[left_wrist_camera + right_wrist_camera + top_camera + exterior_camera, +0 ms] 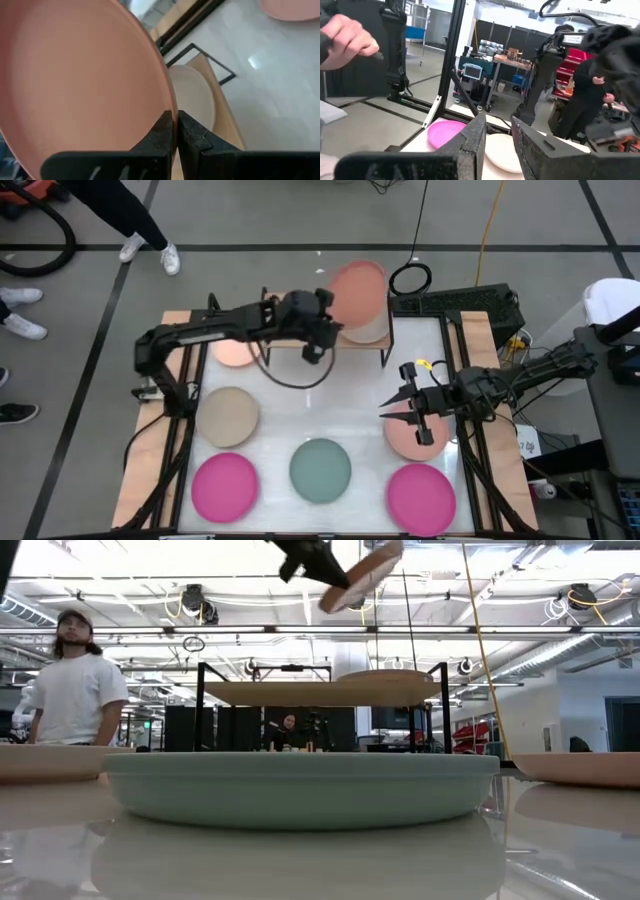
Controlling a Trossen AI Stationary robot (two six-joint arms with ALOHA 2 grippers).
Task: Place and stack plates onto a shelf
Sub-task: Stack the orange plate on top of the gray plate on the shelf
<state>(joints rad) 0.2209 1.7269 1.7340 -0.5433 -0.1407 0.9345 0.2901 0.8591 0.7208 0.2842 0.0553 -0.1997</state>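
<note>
My left gripper is shut on a salmon plate and holds it tilted high over the right half of the light-wood shelf. A beige plate lies flat on that half of the shelf, below the held one. My right gripper is open and hovers level over another salmon plate at the table's right, touching nothing. Flat on the table lie a beige plate, two magenta plates and a grey-green plate. A peach plate lies beside the shelf's left end, partly under my left arm. My left gripper pinches the salmon plate's rim between its two fingers, one on the plate's upper face and one on its underside. The fingers come at the rim from the table's left. The plate is lifted clear and tilted above the shelf.
The shelf's thin black legs stand at the table's far middle. A black cable loop lies beyond the far edge. A person stands behind the table's far left, and a hand shows in the right wrist view.
</note>
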